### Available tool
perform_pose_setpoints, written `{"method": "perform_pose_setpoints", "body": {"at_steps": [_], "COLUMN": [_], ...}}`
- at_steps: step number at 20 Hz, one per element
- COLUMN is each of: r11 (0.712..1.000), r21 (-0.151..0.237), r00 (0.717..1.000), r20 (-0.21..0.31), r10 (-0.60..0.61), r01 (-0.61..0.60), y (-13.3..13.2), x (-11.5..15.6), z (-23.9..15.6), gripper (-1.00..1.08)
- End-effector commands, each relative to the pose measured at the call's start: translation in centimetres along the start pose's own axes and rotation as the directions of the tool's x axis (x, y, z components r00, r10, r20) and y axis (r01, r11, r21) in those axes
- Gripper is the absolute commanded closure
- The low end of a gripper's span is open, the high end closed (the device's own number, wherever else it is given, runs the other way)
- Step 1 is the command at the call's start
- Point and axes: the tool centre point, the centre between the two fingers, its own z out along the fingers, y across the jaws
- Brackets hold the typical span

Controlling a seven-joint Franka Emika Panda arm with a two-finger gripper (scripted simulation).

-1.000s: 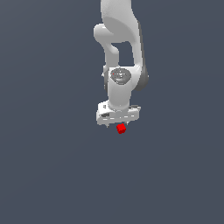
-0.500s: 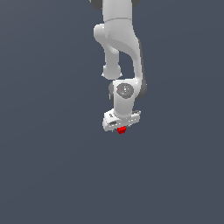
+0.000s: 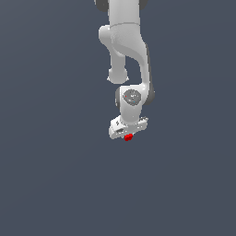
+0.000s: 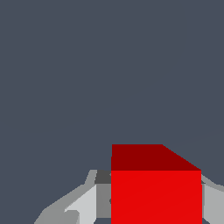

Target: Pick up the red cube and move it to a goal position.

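- red cube (image 3: 128, 137) sits directly under the white gripper (image 3: 128, 135) body, between its fingers; only its lower part shows below the body in the exterior view.
- wrist view: red cube (image 4: 156, 192) fills the gap between the gripper (image 4: 148, 201) fingers; a grey finger (image 4: 83, 205) shows on one side of the cube, a sliver of the other on the opposite side. Pincer is clamped narrow on the cube.
- cube edges: one lit face and one darker face visible, corners sharp; cube much narrower than the gripper body.
- gripper body is tilted, its exterior-view right end higher than its left.
- arm (image 3: 126, 50) rises straight up from the gripper and runs out of the frame's top edge.
- room: plain dark grey-blue background (image 3: 46, 175) on all sides of the cube; whether it is floor or backdrop, cannot tell.
- counts: 1 cube, 1 gripper, 1 arm.
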Motion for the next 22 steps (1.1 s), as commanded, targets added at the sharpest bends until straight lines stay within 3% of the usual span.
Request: {"method": "perform_pose_setpoints", "body": {"at_steps": [1, 12, 22], "r11": [1.0, 1.0, 1.0], "r21": [0.0, 0.0, -0.001], "r00": [1.0, 1.0, 1.0], "r20": [0.0, 0.0, 0.0], "r10": [-0.001, 0.0, -0.001], "r01": [0.001, 0.0, 0.001], "y": [0.0, -0.1, -0.4], "x": [0.0, 0.0, -0.2], "z": [0.1, -1.3, -7.9], "gripper": [1.08, 1.08, 1.08]}}
